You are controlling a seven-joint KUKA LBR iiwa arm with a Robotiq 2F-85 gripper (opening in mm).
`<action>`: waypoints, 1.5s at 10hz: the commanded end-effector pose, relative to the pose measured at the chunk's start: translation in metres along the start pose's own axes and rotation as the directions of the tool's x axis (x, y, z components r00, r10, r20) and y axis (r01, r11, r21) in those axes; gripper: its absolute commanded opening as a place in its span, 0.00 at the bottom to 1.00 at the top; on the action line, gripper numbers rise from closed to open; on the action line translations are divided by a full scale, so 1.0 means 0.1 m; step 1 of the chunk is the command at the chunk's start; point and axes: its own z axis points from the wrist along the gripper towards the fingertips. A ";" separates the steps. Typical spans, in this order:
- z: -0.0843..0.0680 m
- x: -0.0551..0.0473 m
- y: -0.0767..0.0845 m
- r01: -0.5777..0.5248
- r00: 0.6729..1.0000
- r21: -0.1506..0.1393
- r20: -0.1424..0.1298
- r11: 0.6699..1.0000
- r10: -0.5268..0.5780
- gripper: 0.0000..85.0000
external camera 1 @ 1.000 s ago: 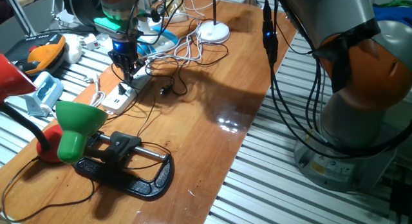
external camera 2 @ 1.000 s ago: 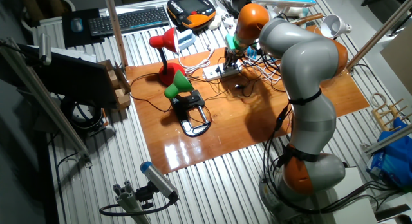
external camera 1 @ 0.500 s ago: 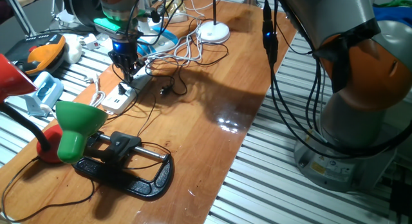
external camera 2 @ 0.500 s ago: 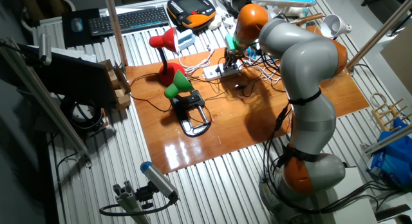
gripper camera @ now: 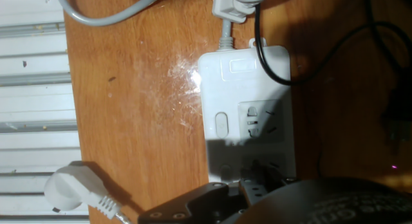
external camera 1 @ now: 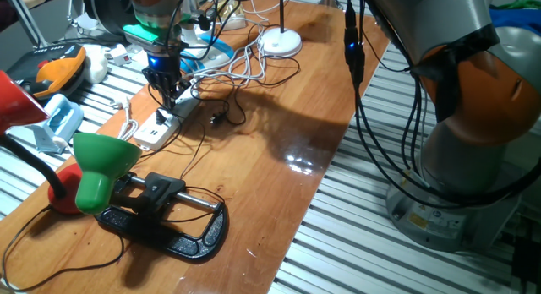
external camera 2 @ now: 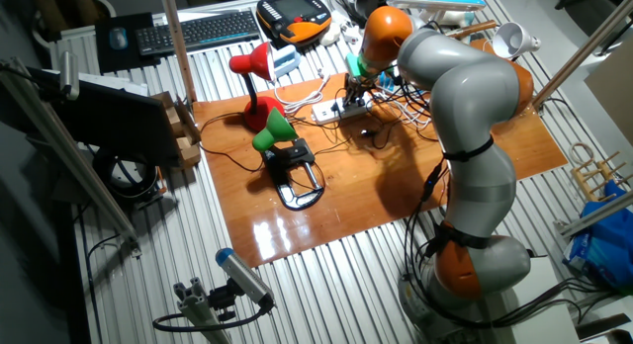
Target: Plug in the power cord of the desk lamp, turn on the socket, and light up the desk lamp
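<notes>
Nothing measurable has moved over the last second: the gripper still hangs directly over the socket, at the end nearest the white round lamp base.

Grip state: closed, but whether on anything, cannot tell. In the hand view the fingers are a dark mass over the socket, low in frame; contact is unconfirmed.

Location: the socket lies on the wooden table near its edge. A black cord crosses its end, and a loose white plug lies beside it.

Risks, as judged: an off-centre press would miss the small switch; the light strip could skid; fingers could snag the black cord.
</notes>
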 end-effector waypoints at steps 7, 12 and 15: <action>0.04 0.00 0.00 -0.008 1.000 0.030 0.002 1.000 0.008 0.00; 0.04 0.00 0.00 -0.008 1.000 0.035 0.000 0.999 0.008 0.00; 0.07 0.00 -0.01 -0.009 1.000 0.032 -0.005 0.999 0.009 0.00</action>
